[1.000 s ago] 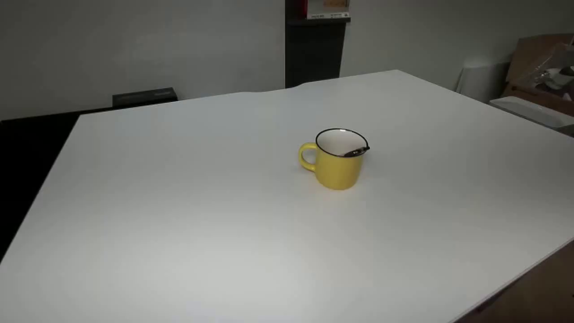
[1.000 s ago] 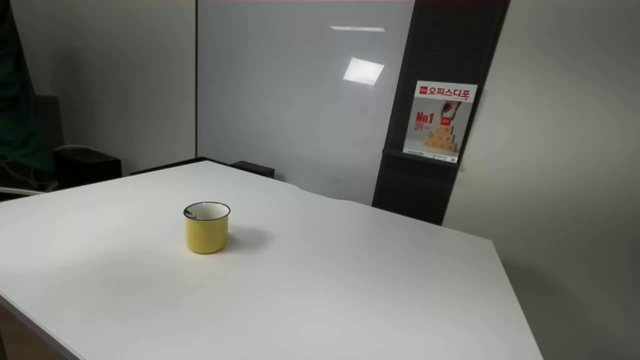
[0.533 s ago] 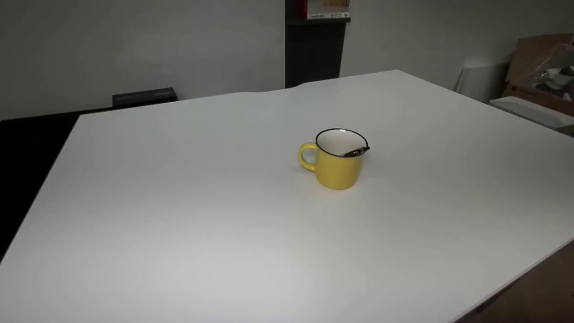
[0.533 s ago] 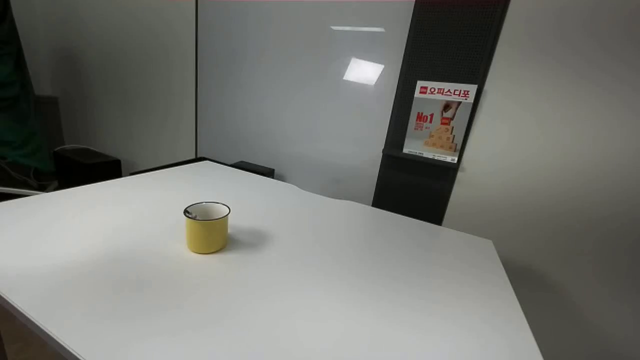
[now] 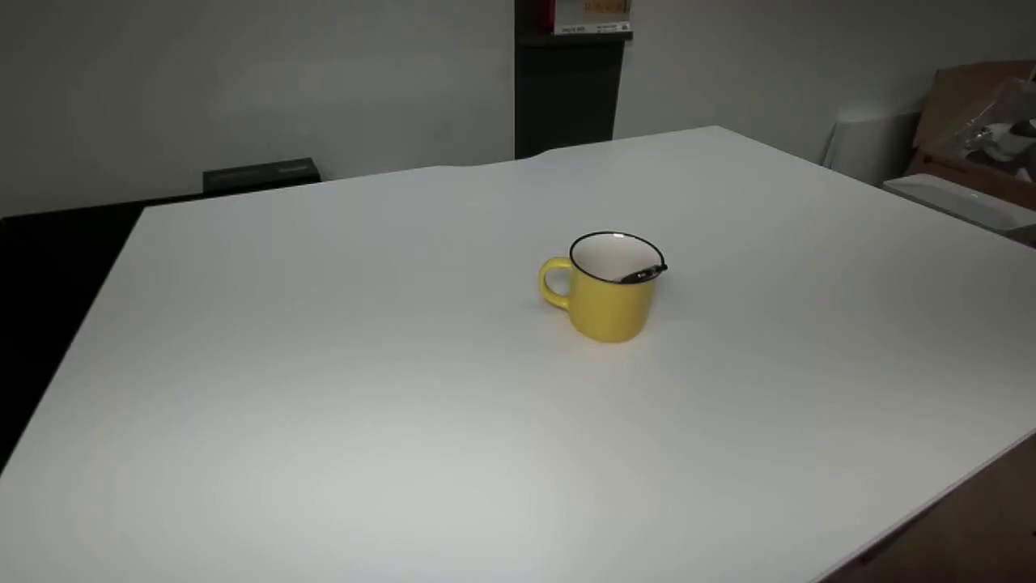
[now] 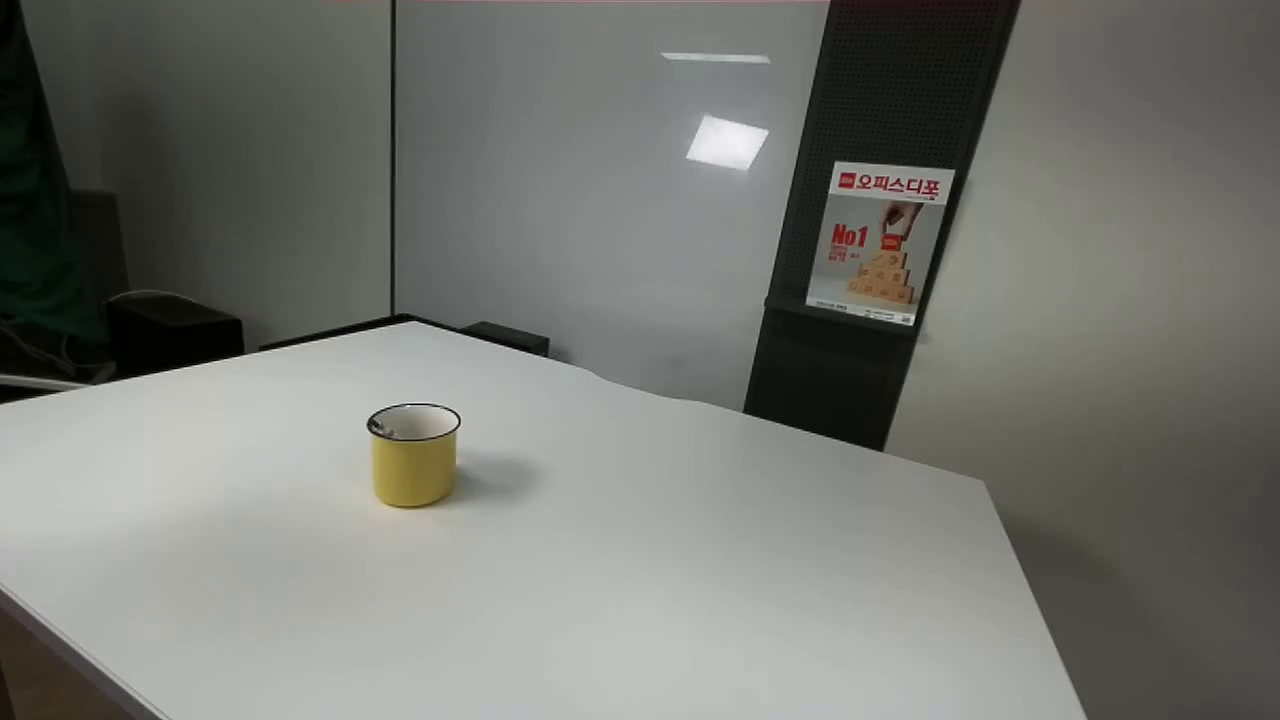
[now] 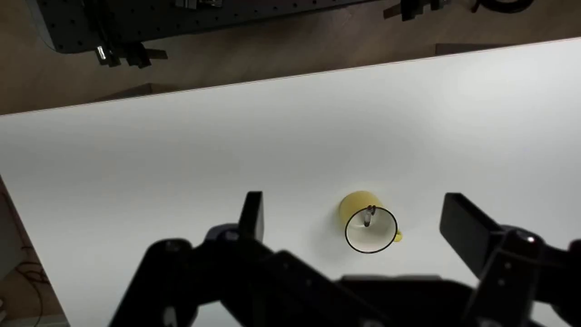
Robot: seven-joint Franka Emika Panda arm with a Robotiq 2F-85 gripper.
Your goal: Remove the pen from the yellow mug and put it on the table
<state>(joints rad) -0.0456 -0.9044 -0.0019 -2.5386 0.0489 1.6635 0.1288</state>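
Observation:
The yellow mug (image 5: 611, 312) stands upright on the white table (image 5: 364, 364) in both exterior views (image 6: 412, 475). Its handle (image 5: 554, 301) is turned to the left in an exterior view. The dark pen (image 5: 643, 275) leans inside the mug, with its end resting on the rim; it shows only faintly in an exterior view (image 6: 380, 428). In the wrist view the pen (image 7: 367, 218) lies at the upper rim of the mug (image 7: 355, 204); its lower end is inside. My gripper (image 7: 354, 204) is wide open and empty, above the mug and apart from it. The exterior views do not show it.
A dark perforated base plate (image 7: 204, 20) lies beyond the table edge in the wrist view. A dark box (image 5: 261, 176) stands behind the table. A cardboard box (image 5: 975, 105) is off its right side. A poster (image 6: 880, 245) hangs behind.

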